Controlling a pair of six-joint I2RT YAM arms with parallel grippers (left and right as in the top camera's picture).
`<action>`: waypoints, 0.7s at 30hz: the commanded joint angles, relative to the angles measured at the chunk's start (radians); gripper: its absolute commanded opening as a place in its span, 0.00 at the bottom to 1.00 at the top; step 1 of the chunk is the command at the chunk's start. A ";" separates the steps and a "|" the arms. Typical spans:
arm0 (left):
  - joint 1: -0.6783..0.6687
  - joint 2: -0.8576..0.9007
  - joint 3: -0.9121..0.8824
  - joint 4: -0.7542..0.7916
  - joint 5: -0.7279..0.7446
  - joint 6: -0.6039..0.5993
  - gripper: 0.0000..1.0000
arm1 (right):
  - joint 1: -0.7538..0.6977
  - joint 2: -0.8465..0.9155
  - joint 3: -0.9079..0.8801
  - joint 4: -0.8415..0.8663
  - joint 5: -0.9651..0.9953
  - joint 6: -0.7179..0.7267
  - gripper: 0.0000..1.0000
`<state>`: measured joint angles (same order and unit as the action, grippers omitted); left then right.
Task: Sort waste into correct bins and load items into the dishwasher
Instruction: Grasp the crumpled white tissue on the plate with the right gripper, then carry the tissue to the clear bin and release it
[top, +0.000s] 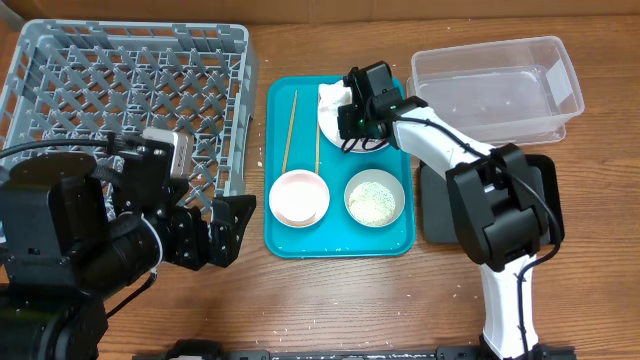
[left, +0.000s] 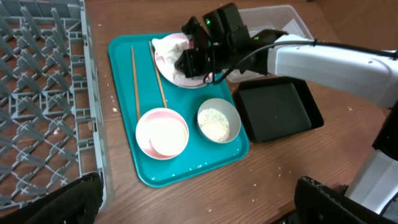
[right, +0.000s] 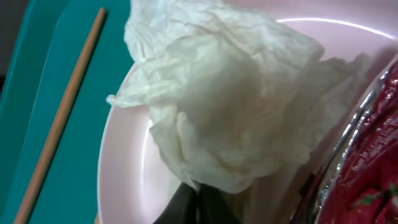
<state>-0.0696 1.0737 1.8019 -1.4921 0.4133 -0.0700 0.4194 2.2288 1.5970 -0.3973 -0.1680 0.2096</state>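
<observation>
At upper left sits the grey dish rack (top: 130, 100). Below it your left fingers (top: 240, 207) stand spread wide over the bench (top: 300, 310), holding nothing. The teal tray (top: 340, 245) carries two chopsticks (top: 289, 130), a pink bowl (top: 298, 197) and a green bowl (top: 349, 190) of rice (top: 375, 200). Your right fingers (right: 186, 208) are pinched together on the crumpled napkin (right: 230, 106), which lies on the pink plate (right: 124, 168) beside a red foil wrapper (right: 367, 180); its print is unreadable. A clear tub (top: 500, 85) and a black tray (top: 432, 210) sit at right.

R arm (top: 432, 136) white w/ black joints & black tool (top: 350, 122); L arm (top: 60, 225) all black, w/ cables (top: 50, 148).
</observation>
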 joint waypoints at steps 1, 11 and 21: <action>0.004 -0.002 0.006 0.000 -0.010 0.022 1.00 | -0.005 -0.151 0.022 -0.008 0.007 0.000 0.04; 0.004 -0.002 0.006 0.000 -0.010 0.022 1.00 | -0.111 -0.370 0.022 -0.126 0.011 0.005 0.04; 0.004 -0.002 0.006 0.000 -0.010 0.022 1.00 | -0.367 -0.377 0.021 -0.276 0.011 0.005 0.04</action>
<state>-0.0696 1.0737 1.8015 -1.4940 0.4099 -0.0700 0.1135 1.8561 1.6081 -0.6640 -0.1669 0.2096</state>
